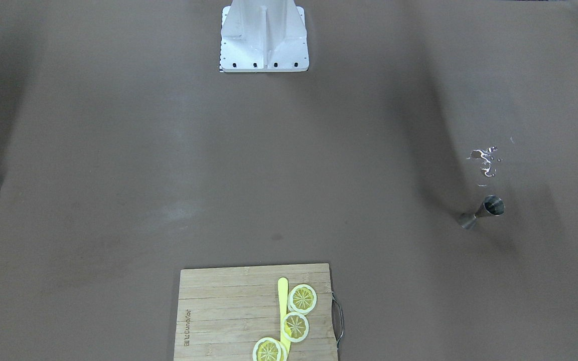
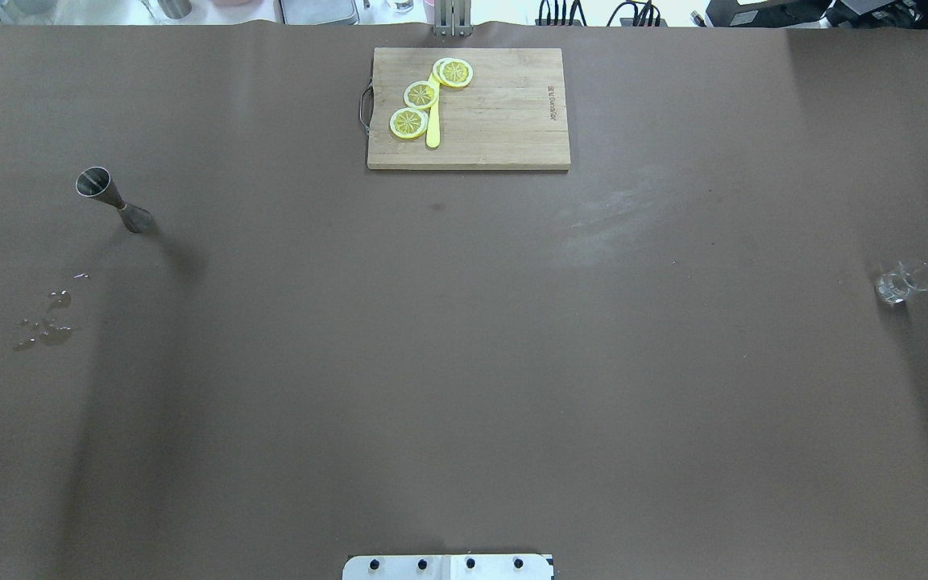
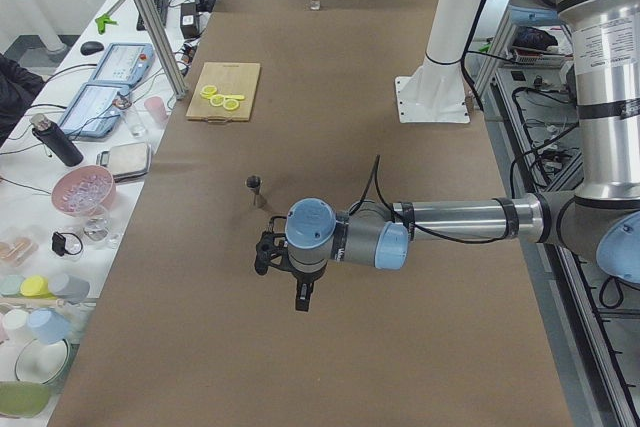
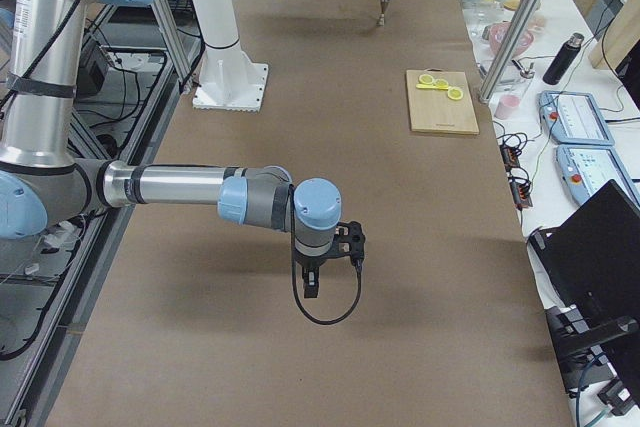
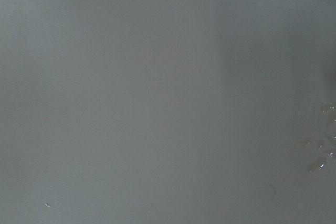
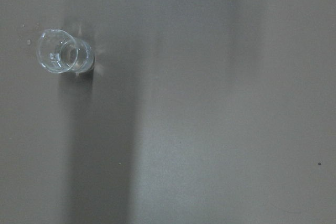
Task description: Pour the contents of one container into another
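The jigger (image 2: 113, 200) stood upright on the table (image 2: 464, 362) far out on the robot's left, with a patch of spilled drops (image 2: 45, 326) near it on the robot's side. The glass (image 2: 903, 282) stood far out on the right, well apart from the jigger. The left gripper (image 3: 301, 299) hung pointing down above bare table near the jigger, touching nothing. The right gripper (image 4: 309, 285) hung the same way over its side, and its wrist camera caught the glass below. Both grippers showed only in the side views, so I cannot tell whether their fingers were apart or together. At the far edge lay a board (image 2: 496, 113) with lemon slices (image 2: 421, 95) and a yellow knife (image 2: 432, 133).
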`<state>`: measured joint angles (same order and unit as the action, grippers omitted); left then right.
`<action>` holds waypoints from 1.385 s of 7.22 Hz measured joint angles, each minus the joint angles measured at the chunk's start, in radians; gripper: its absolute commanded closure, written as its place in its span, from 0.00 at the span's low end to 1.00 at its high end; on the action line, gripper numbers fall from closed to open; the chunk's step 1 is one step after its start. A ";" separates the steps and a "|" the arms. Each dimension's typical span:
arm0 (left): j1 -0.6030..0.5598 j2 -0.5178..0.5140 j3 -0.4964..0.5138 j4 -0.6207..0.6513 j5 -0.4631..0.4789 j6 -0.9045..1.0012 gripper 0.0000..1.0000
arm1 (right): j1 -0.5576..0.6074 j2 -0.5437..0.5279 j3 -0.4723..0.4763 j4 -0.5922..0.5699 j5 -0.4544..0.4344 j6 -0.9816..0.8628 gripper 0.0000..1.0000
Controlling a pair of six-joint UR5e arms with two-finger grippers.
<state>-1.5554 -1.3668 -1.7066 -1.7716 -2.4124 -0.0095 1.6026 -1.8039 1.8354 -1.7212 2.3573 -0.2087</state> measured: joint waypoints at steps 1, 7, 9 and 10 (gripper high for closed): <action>0.000 0.000 -0.001 0.000 -0.001 0.000 0.02 | 0.003 0.000 0.003 0.000 0.002 0.000 0.00; 0.000 -0.002 -0.002 -0.002 -0.001 -0.001 0.02 | 0.016 -0.001 0.004 0.000 0.003 -0.009 0.00; 0.000 -0.002 -0.008 -0.002 -0.002 -0.001 0.02 | 0.016 0.000 0.003 0.000 0.003 -0.010 0.00; 0.000 -0.002 -0.007 -0.003 -0.002 -0.001 0.02 | 0.016 0.000 0.003 0.000 0.003 -0.010 0.00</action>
<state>-1.5555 -1.3683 -1.7137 -1.7743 -2.4144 -0.0105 1.6186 -1.8041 1.8385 -1.7211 2.3607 -0.2192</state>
